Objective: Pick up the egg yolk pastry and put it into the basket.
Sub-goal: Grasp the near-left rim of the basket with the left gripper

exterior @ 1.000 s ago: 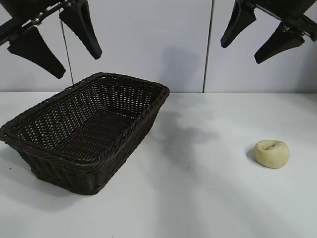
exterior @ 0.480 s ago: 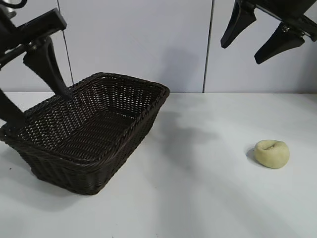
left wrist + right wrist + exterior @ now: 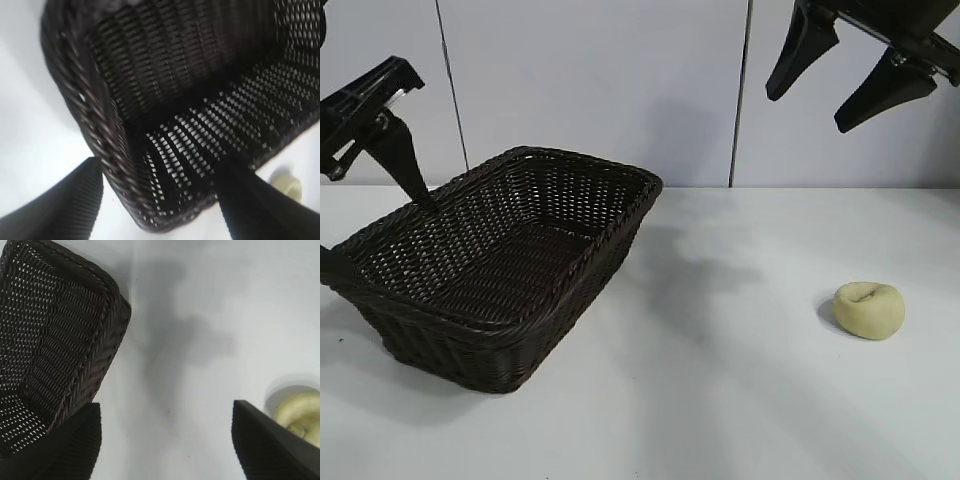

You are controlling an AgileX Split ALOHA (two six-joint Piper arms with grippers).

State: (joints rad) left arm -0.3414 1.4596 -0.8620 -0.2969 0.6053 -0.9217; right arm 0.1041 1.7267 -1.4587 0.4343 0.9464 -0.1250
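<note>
The egg yolk pastry (image 3: 868,310), a small pale yellow bun with a crease on top, lies on the white table at the right. The dark brown wicker basket (image 3: 500,260) stands at the left and is empty. My left gripper (image 3: 370,230) is open and low at the basket's left end, with its fingers astride the rim corner (image 3: 85,115). The left wrist view also shows the pastry (image 3: 287,185) far off past the basket. My right gripper (image 3: 810,110) is open and high above the table, up and a little left of the pastry. In the right wrist view the pastry (image 3: 300,415) shows beside one finger (image 3: 270,445).
The white table (image 3: 720,400) runs between the basket and the pastry. A pale wall panel (image 3: 620,80) stands behind. The right wrist view shows the basket's end (image 3: 60,340) off to one side.
My left gripper has come down and moved left, from high above the basket to its left end. The right gripper, basket and pastry have not moved.
</note>
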